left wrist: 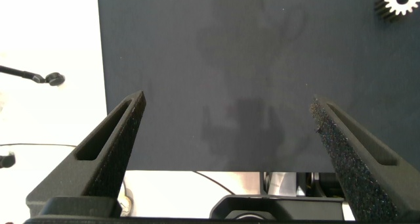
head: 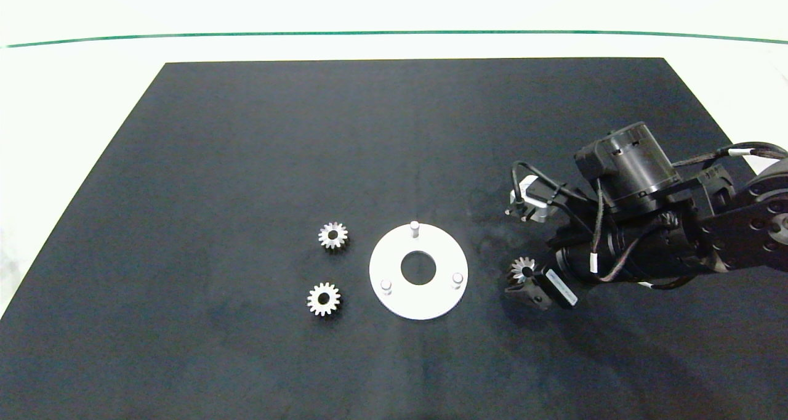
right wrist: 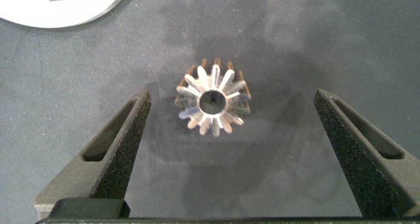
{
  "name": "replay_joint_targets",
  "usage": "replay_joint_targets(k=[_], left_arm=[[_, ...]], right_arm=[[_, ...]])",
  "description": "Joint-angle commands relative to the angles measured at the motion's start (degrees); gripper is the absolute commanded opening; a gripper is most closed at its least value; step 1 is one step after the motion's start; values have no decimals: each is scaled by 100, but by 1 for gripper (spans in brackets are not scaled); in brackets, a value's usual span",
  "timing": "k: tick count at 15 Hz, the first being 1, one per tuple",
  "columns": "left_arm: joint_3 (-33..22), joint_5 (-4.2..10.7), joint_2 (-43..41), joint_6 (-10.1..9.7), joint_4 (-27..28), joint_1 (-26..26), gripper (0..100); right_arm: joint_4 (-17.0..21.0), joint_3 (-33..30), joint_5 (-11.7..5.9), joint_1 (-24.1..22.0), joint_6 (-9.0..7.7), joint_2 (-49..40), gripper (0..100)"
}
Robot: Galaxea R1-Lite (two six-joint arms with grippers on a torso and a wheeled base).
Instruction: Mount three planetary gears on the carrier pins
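A white disc [head: 441, 292] lies on the black mat, and its three carrier pins [head: 414, 226] stand bare. Two planetary gears [head: 333, 236] [head: 324, 298] lie flat just left of the disc. The third gear [head: 522, 269] [right wrist: 213, 102] lies flat on the mat right of the disc. My right gripper [head: 521, 279] [right wrist: 231, 96] hangs low over this gear, open, one finger on each side and neither touching it. A corner of the disc [right wrist: 59, 4] shows in the right wrist view. My left gripper [left wrist: 226, 109] is open and empty over the mat's edge, outside the head view, with one gear [left wrist: 398, 0] far ahead.
The black mat [head: 246, 161] covers most of the white table [head: 74, 100]. A green line [head: 394, 33] runs along the far side. The right arm [head: 677, 223] reaches in over the mat's right part. Cables [left wrist: 26, 74] lie beside the mat in the left wrist view.
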Motion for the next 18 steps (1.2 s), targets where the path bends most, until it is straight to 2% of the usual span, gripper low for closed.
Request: replay_joint_targets(k=[1, 4, 18], left_arm=[[-1, -4, -13, 6, 26, 3, 100], [-1, -4, -22, 6, 26, 3, 100], [-1, 4, -75, 32, 26, 3, 100]], right_arm=[[18, -2, -14, 31, -18, 32, 100], [18, 7, -14, 118, -18, 49, 100], [-35, -10, -41, 180, -18, 260, 72]])
